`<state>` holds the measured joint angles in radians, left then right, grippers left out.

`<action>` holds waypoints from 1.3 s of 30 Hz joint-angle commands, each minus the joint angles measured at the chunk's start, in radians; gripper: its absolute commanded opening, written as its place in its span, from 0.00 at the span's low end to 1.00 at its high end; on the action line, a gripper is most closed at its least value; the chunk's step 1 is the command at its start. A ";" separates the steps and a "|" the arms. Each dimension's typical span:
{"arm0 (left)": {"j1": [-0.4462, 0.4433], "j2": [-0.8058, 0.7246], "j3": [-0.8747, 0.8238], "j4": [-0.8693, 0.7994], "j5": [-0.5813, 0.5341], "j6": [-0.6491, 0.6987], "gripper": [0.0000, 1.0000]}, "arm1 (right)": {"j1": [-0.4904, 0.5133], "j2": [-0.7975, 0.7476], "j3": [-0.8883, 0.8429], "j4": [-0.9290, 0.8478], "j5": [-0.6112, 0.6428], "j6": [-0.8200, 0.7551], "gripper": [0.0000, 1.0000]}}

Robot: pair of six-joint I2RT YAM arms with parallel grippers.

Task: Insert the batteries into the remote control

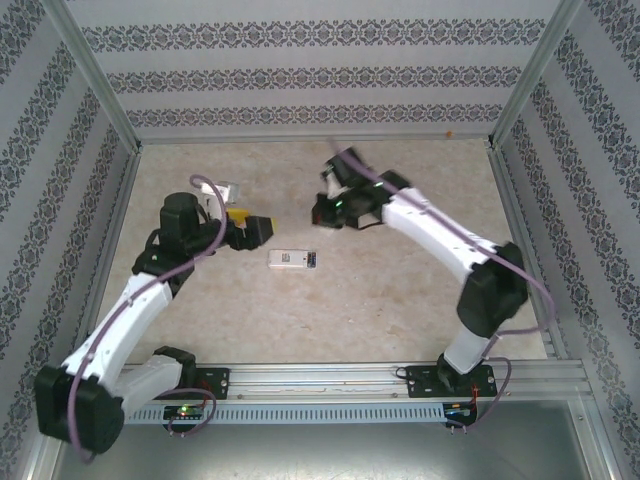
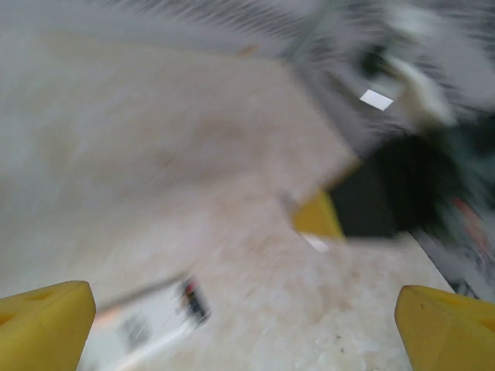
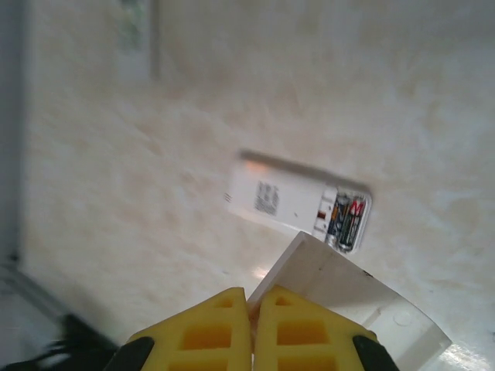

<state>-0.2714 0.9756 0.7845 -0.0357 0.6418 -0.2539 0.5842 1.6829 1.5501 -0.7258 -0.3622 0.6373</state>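
Note:
A white remote control [image 1: 294, 260] lies back up at mid-table, its battery bay open at the right end. In the right wrist view two batteries [image 3: 346, 219], dark with red and coppery marks, sit side by side in that bay of the remote control [image 3: 278, 199]. My right gripper [image 3: 253, 297] hangs above and behind it, shut on the edge of a flat white cover [image 3: 340, 286]. From above, the right gripper [image 1: 322, 212] is just past the remote's right end. My left gripper [image 1: 262, 230] hovers by the remote's left end, its yellow fingertips [image 2: 46, 325] wide apart and empty over the blurred remote control [image 2: 147, 321].
A small white object [image 1: 222, 192] lies on the table behind the left arm. Patterned walls close in the table on three sides, and a metal rail [image 1: 330, 375] runs along the near edge. Bare beige tabletop [image 1: 330, 320] stretches in front of the remote.

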 commanded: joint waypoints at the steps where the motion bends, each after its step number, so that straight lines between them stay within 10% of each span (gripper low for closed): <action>1: -0.088 -0.067 -0.056 0.228 0.049 0.532 1.00 | -0.096 -0.038 0.015 -0.042 -0.330 -0.012 0.00; 9: -0.105 0.040 0.045 0.116 0.170 1.075 0.99 | -0.228 -0.112 0.024 -0.087 -0.672 -0.053 0.00; 25: -0.261 0.258 0.114 0.371 0.109 1.108 1.00 | -0.119 -0.064 0.122 0.003 -0.749 0.057 0.03; 39: -0.262 0.224 0.087 0.486 -0.040 1.068 0.73 | -0.120 -0.041 0.116 0.029 -0.708 0.151 0.06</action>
<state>-0.5240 1.2316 0.8703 0.3599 0.6231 0.8547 0.4732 1.6341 1.6596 -0.7185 -1.0851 0.7483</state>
